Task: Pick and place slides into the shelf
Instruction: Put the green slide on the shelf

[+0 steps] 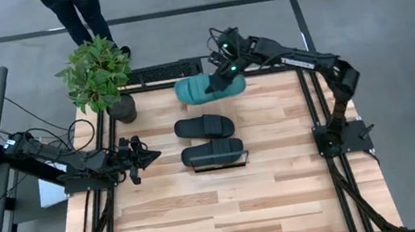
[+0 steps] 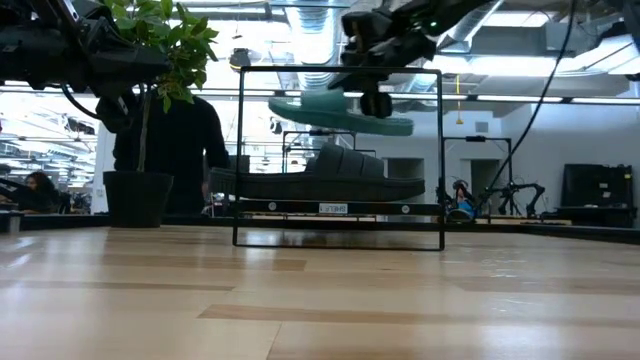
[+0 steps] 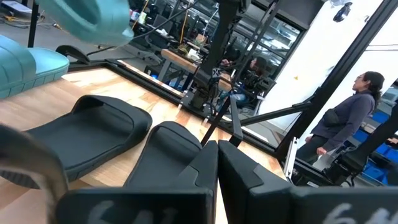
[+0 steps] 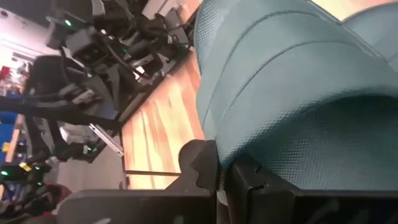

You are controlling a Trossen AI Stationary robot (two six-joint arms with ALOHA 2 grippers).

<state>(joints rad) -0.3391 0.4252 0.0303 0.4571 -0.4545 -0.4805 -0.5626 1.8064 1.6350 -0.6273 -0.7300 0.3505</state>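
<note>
My right gripper (image 1: pixel 223 79) is shut on a teal slide (image 1: pixel 208 89) and holds it in the air near the table's far edge, in the low view too (image 2: pixel 340 112). A second teal slide (image 3: pixel 25 65) lies on the table below it. Two black slides lie flat mid-table, one farther (image 1: pixel 207 126) and one nearer (image 1: pixel 213 154). The shelf's black wire frame (image 2: pixel 240 150) stands at the nearer one; its plank shows under the black slides. My left gripper (image 1: pixel 146 155) is shut, holds nothing, and hovers left of the black slides. My right gripper pinches the teal slide between its two fingers at an edge of the ribbed upper (image 4: pixel 249 149). The fingers come from above, pointing down (image 2: pixel 376 102). The slide is lifted clear of the table and hangs roughly level below the gripper.
A potted plant (image 1: pixel 104 77) stands at the table's far left corner. A keyboard (image 1: pixel 165 73) lies along the far edge, and a person (image 1: pixel 79 12) stands beyond it. The near half of the wooden table (image 1: pixel 229 210) is bare wood.
</note>
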